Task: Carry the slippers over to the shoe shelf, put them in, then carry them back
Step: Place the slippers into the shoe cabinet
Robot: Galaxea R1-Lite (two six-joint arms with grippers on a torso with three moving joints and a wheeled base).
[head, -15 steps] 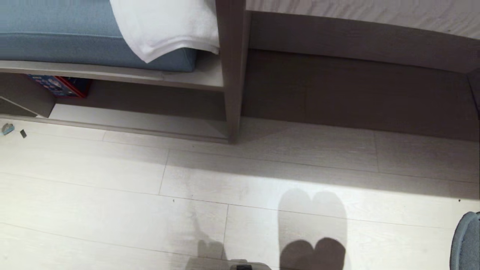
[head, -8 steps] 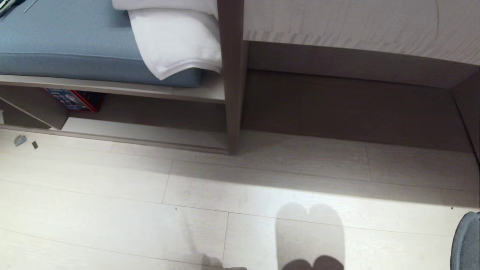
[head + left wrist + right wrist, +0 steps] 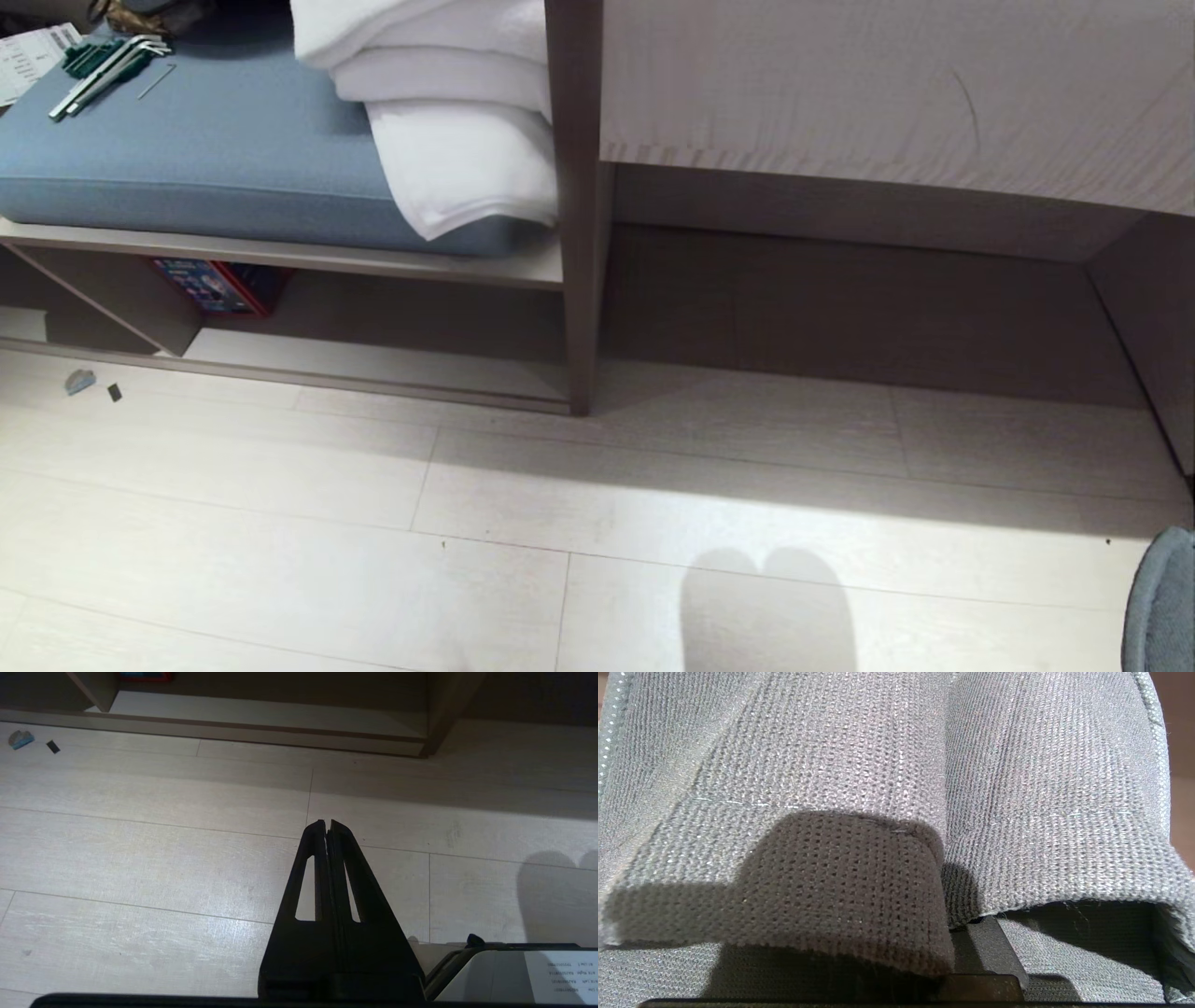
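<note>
Hanging from the right gripper, the slippers fill the right wrist view, and only a grey edge of them is seen at the right border of the head view, above the pale plank floor. Two slippers are counted, side by side, and the jaws are clamped on their rims where the two meet. Knitted fabric and a folded-over collar suggest a light, soft, floppy load that is likely to sag and swing; a pinch on both inner rims together, close to the opening, is judged the surest hold. One shoe shelf is seen ahead to the left, low and open, with its upright divider panel beside it and a red and blue box already inside at the left. One blue cushion and a stack of white towels lie on the level above. One left gripper is held over the floor, its jaws together and empty.
</note>
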